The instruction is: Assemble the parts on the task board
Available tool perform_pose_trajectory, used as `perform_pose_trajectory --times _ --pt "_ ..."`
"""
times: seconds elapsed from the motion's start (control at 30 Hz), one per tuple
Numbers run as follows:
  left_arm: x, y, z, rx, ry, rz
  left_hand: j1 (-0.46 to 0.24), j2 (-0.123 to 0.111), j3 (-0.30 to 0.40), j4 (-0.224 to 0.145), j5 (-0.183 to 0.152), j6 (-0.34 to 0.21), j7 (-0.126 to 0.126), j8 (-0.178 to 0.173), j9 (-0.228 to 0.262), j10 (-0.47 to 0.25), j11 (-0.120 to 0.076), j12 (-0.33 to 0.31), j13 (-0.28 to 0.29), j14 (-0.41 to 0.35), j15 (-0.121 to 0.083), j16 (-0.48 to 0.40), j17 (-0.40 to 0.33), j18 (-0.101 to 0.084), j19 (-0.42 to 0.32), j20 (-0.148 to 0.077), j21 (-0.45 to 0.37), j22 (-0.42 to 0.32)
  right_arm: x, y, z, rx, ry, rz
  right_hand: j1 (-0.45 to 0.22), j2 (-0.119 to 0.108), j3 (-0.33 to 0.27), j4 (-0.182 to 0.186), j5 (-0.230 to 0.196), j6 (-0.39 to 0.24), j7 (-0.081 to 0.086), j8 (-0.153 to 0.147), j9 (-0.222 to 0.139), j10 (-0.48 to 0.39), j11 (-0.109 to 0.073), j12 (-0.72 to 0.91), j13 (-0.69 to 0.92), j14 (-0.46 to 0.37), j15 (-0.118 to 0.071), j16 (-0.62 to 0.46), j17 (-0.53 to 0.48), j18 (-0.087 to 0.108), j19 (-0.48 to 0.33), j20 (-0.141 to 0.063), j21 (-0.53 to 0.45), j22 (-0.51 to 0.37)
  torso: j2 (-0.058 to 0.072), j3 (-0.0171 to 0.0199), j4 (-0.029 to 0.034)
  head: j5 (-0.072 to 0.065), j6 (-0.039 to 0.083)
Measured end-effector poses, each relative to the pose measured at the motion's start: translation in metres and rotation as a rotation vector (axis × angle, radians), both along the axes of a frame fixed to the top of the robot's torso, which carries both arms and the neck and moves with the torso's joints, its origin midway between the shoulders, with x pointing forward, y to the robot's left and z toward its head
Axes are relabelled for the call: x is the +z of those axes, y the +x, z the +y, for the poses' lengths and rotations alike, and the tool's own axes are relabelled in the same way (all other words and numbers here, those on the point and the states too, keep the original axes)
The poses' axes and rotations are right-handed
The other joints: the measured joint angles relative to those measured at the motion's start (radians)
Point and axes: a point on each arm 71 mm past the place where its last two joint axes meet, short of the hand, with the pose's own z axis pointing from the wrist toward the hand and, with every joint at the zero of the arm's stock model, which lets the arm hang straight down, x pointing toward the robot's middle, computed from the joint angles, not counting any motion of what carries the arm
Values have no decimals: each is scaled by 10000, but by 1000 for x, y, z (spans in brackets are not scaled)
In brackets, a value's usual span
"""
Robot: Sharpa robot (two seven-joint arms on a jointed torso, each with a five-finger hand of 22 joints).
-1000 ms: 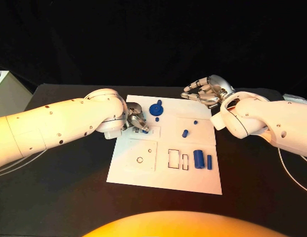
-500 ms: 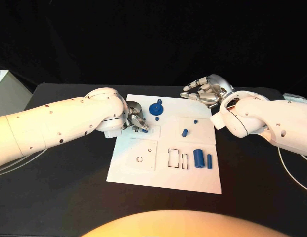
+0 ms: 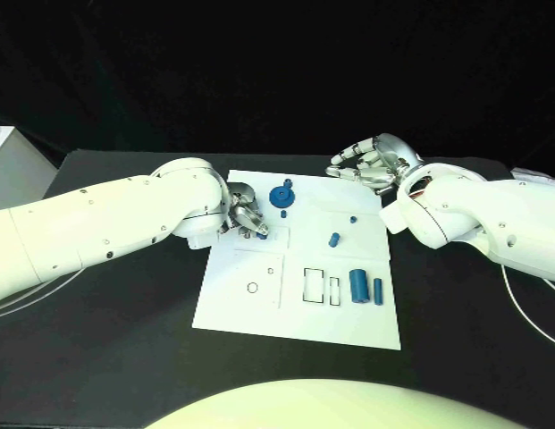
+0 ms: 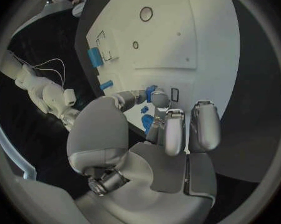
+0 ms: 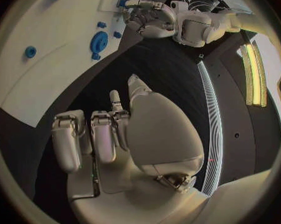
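Left robot hand (image 3: 247, 221) pinches small blue part (image 4: 150, 93) over task board (image 3: 258, 308); right robot hand (image 3: 371, 164) curled, holding nothing.

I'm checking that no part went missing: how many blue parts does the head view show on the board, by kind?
Blue gear: 1
Blue cylinders lying side by side: 2
Small blue pieces: 5, one pinched by the left hand
Total: 8
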Motion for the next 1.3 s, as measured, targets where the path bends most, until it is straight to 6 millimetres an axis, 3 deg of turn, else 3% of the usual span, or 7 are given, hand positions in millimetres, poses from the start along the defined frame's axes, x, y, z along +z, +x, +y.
perform_pose_trajectory --times 1.3 --pt "-1 2 -1 -14 76 -18 -40 40 0 0 -17 0 0 7 7 0 4 0 -2 0 0 0 -3 0 0 0 0 16 -1 0 0 6 -21 29 0 0 11 -11 0 0 0 -1 0 0 0 0 6 0 0 0 -1 -1 0 0 0 -5 -1 7 0 -19 -91"
